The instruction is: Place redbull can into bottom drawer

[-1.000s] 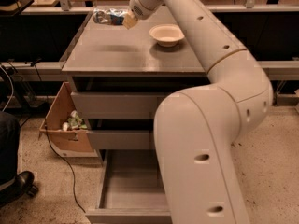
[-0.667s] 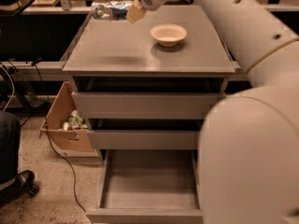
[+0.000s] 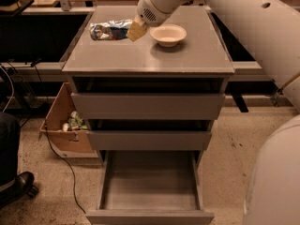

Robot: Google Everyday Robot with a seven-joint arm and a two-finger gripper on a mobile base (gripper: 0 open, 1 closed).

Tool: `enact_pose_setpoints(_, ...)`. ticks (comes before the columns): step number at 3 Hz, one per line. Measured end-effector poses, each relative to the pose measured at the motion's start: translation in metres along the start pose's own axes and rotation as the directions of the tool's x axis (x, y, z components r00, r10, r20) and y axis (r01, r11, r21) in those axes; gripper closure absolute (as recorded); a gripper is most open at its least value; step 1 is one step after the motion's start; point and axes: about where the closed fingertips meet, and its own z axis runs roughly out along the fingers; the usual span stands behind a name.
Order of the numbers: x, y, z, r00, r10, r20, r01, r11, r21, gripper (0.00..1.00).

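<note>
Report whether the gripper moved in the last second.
Yes. The gripper has come down in view: earlier above the bowl, now level with it, holding the can.

Lab | grey cabinet (image 3: 147,60), benches (image 3: 40,0), floor cables (image 3: 70,170) | tool (image 3: 136,31) over cabinet top

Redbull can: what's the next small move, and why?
Probably carry the redbull can toward the bottom drawer: the gripper is at the can's end nearest the white bowl, the can is held above the cabinet top, and the bottom drawer stands open.
</note>
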Motion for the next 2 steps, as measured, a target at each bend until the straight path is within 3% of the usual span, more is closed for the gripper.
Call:
enact_pose_setpoints(1, 0.000, 0.000, 0.000, 1.000, 0.000, 0.000, 0.000, 1.0000, 0.000, 1.00)
enact_pose_setpoints(2, 0.011, 0.022, -0.004, 1.000, -0.013, -0.009, 0.012, 0.9999, -0.011, 1.00)
